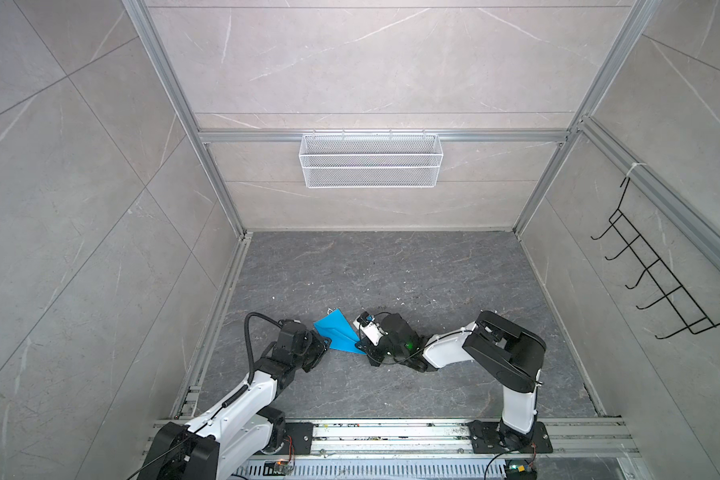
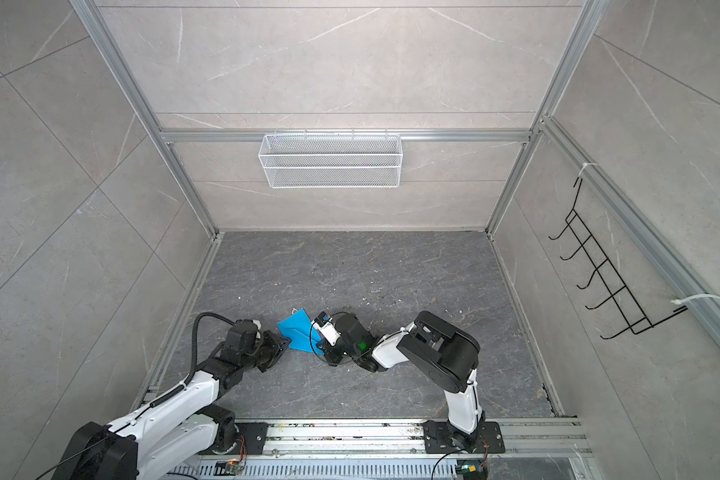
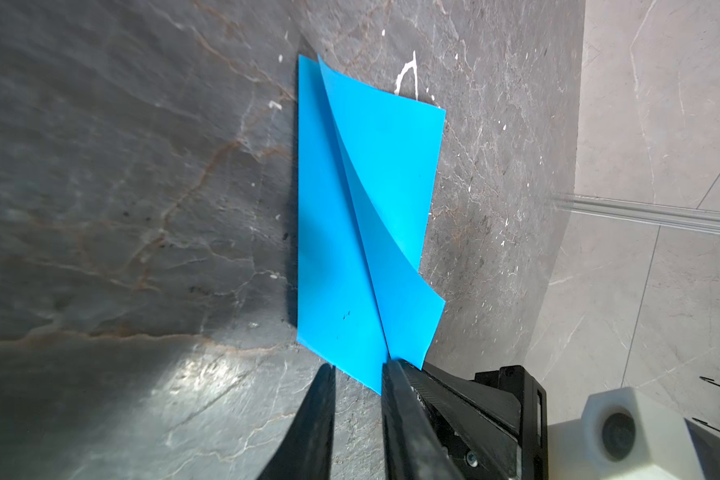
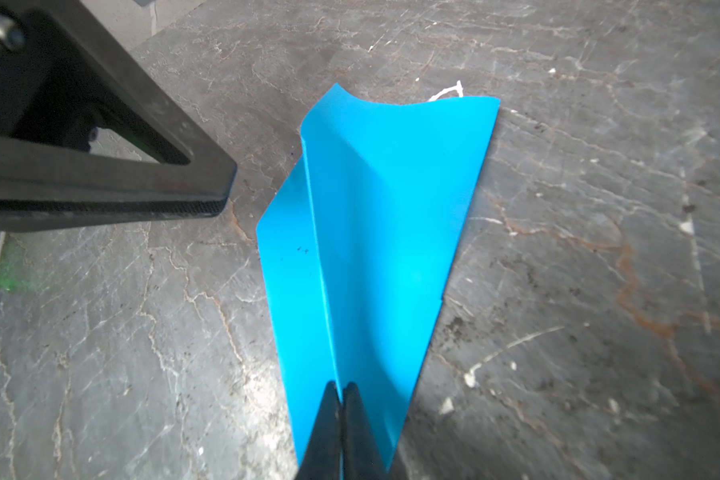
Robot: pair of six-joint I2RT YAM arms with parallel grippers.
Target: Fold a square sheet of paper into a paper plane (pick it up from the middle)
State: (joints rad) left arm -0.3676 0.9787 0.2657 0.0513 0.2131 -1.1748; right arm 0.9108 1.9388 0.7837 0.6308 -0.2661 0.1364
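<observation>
The bright blue sheet of paper (image 1: 336, 334) (image 2: 296, 332) lies on the dark stone floor, folded along a centre crease into a kite-like paper plane shape (image 3: 350, 228) (image 4: 383, 249). One flap curls up from the crease. My right gripper (image 4: 341, 386) (image 1: 361, 347) is shut on the centre crease at the narrow end. My left gripper (image 3: 358, 368) (image 1: 327, 343) reaches the paper's edge from the left, and a clear gap with floor showing separates its fingers. In the right wrist view its black finger (image 4: 100, 187) ends just beside the left flap. Whether it touches the paper I cannot tell.
A white wire basket (image 1: 371, 160) hangs on the back wall. A black hook rack (image 1: 657, 270) is on the right wall. Aluminium rails (image 1: 391, 432) run along the front edge. Small white scraps (image 3: 408, 79) lie on the floor by the paper's wide end.
</observation>
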